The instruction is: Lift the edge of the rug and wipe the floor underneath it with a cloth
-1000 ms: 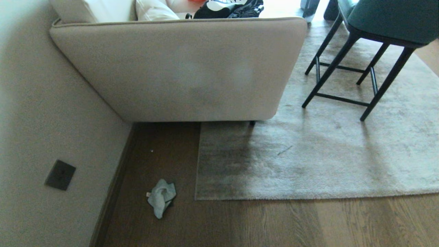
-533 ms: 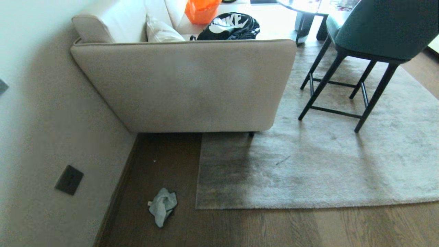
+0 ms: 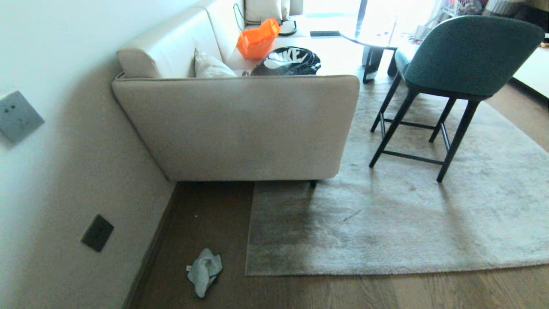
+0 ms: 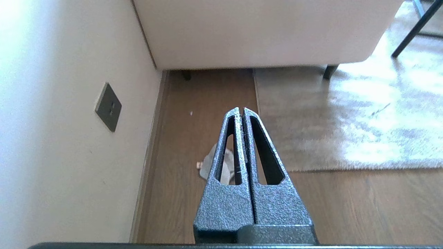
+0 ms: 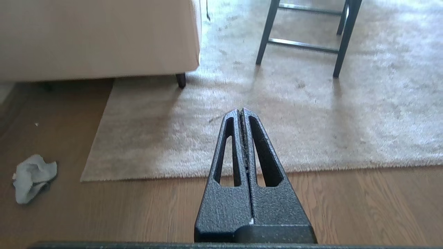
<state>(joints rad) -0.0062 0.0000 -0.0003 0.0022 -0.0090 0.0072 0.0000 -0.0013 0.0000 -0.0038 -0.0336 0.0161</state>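
The left gripper point(image 4: 241, 111) is held above the floor point(image 3: 193, 214) with its two dark, speckled fingers pressed flat together, holding nothing. The right gripper point(image 5: 241, 112) is the same: fingers closed against each other, empty, poised over the near hem of the rug. Neither arm shows in the head view.

The sofa point(image 3: 240, 124), a beige one seen end-on against the wall, serves as the landmark. The cloth point(image 3: 204, 271) lies on the bare floor in front of the sofa's end panel, toward the wall side and well short of it. In the left wrist view the cloth point(image 4: 221, 166) sits below and behind the closed fingers, partly hidden by them. In the right wrist view the cloth point(image 5: 33, 177) lies well off to one side of that gripper, apart from the rug corner.

The cloth is a small, crumpled, pale grey-blue rag with a tiny white tag at one edge.

The rug edge point(image 3: 248, 240) runs straight out from under the sofa's end, near its front leg, then turns a square corner just beside the cloth without touching it. The rug lies flat, grey-beige and short-piled. A green chair point(image 3: 450, 77) on dark legs stands on the rug beside the sofa's front.
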